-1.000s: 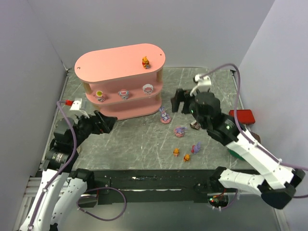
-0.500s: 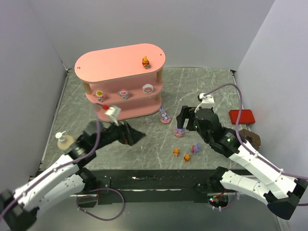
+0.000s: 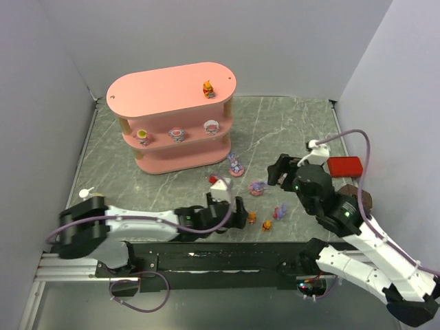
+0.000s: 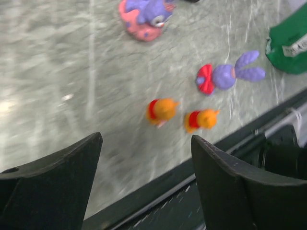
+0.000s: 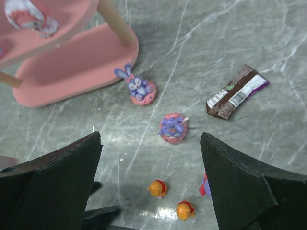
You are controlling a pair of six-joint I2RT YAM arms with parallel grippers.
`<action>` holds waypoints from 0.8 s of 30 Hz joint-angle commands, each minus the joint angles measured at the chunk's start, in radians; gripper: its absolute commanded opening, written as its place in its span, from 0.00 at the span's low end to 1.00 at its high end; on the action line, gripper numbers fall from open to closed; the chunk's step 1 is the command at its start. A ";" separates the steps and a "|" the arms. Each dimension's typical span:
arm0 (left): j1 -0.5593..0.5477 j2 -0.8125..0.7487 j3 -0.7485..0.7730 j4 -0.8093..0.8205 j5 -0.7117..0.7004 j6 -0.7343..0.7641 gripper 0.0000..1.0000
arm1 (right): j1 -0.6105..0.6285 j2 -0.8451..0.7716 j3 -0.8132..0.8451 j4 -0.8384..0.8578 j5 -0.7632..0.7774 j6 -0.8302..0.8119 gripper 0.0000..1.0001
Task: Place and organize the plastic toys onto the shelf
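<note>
Since half a second ago the left arm has swept rightward along the near edge, and the right arm has drawn back toward the right. At left, the pink shelf [image 3: 172,89] stands at the far side of the table [image 3: 289,124]. One orange bear [image 3: 207,88] stands on its top tier, and three round toys [image 3: 177,133] sit in a row on the middle tier. The left gripper [image 3: 236,208], fingers wide apart with nothing between them, lies low near the table's front edge, just left of two more orange bears [image 4: 160,110] on the marble. Three purple toys [image 3: 257,187] are spread on the table between shelf and bears, one just beside the bears. The right gripper [image 5: 149,139], likewise spread wide and empty, hangs above them. A snack bar [image 5: 236,92] and a red box [image 3: 345,166] lie at right.
</note>
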 commanded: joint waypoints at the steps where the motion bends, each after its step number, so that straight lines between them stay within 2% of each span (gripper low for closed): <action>1: -0.048 0.159 0.154 -0.030 -0.164 -0.073 0.79 | -0.011 -0.079 -0.013 -0.057 0.066 0.024 0.91; 6: -0.063 0.315 0.255 -0.049 -0.132 -0.090 0.72 | -0.014 -0.139 -0.018 -0.100 0.080 0.027 0.91; 10: -0.068 0.368 0.286 -0.034 -0.106 -0.083 0.69 | -0.014 -0.179 -0.028 -0.112 0.084 0.027 0.91; 18: -0.070 0.493 0.370 -0.064 -0.066 -0.063 0.71 | -0.014 -0.203 -0.048 -0.115 0.078 0.022 0.91; 24: -0.071 0.535 0.409 -0.096 -0.092 -0.064 0.63 | -0.012 -0.205 -0.064 -0.098 0.070 0.010 0.91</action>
